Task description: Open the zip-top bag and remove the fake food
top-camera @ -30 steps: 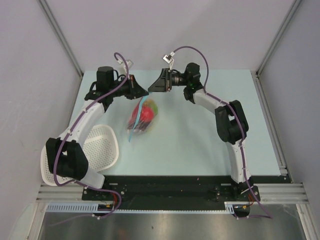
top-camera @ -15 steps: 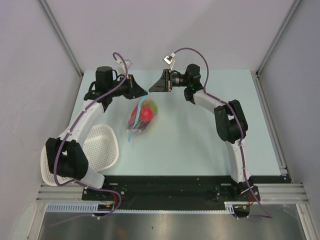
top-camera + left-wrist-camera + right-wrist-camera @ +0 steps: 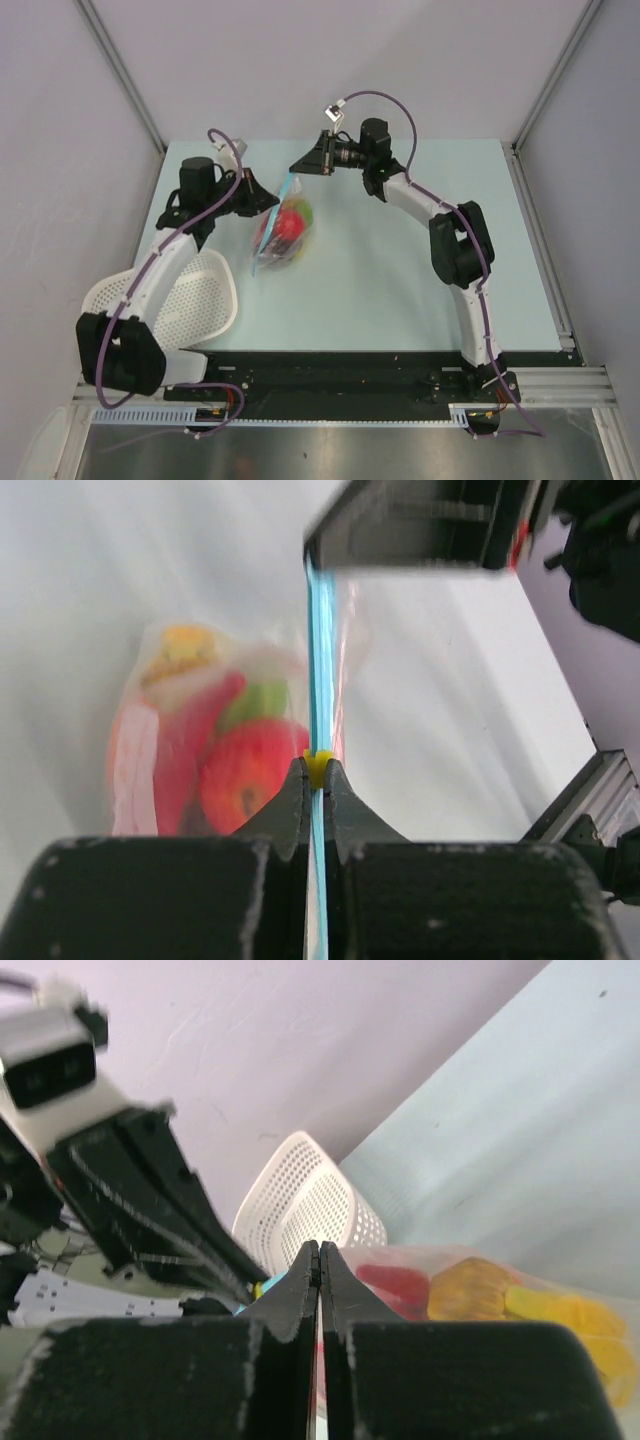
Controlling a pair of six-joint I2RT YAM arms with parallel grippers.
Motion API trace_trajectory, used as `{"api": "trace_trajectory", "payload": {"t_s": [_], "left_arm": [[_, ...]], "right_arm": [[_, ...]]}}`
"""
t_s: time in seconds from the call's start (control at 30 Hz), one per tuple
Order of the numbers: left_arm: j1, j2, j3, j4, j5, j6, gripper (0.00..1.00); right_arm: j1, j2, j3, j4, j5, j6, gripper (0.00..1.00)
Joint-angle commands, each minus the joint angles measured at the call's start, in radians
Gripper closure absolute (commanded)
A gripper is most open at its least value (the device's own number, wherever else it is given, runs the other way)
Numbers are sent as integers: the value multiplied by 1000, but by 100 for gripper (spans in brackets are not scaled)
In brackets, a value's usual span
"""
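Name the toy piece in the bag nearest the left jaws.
The red round piece, right beside the left gripper; the green oval and yellow piece sit farther back in the zip-top bag.

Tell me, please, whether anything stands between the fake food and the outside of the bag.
Yes: the food sits inside the bag, whose teal zip strip is only partly open, one taut line between the left tool and the right tool, both pinching it. Nothing else visible blocks it.

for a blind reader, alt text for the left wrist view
The left arm's black jaws are shut on the light blue zip strip of a clear crinkly plastic zip-top bag holding red, green and yellow toy food.
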Motion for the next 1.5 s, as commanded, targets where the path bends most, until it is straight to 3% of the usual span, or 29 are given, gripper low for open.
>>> {"api": "trace_trajectory", "payload": {"t_s": [0.0,0.27,0.4,0.53,0.57,0.63,0.7,0.83,0.93,1.07,1.17,1.3,1.47], "left_arm": [[-2,-160,-125,-136,-9,-21,100],[-42,-372,-265,-247,-21,-73,100],[-46,-493,-371,-233,-41,-165,100],[-48,-532,-431,-160,6,-213,100],[-49,-524,-432,-137,23,-223,100],[-54,-489,-426,-89,52,-256,100],[-56,-451,-406,-48,54,-265,100],[-57,-406,-333,-51,40,-245,100],[-60,-386,-302,-52,45,-248,100],[-66,-378,-294,-29,45,-279,100],[-72,-385,-277,-34,40,-286,100],[-89,-381,-256,-34,4,-297,100],[-123,-378,-224,-18,-50,-316,100]], "right_arm": [[-68,15,138,-59,223,-55,100],[-66,92,257,-149,266,-87,100],[-65,121,317,-177,293,-81,100],[-53,161,435,-310,279,-102,100],[-42,157,445,-345,286,-119,87],[-34,126,448,-440,300,-163,75],[-26,73,451,-570,387,-216,51],[-45,-6,469,-977,561,-285,33],[-66,-52,501,-1195,647,-349,0],[-83,-162,420,-1259,717,-441,0],[-106,-227,330,-1245,669,-429,0],[-68,-316,178,-1126,654,-270,0],[-13,-288,233,-1234,650,-138,0]]}}
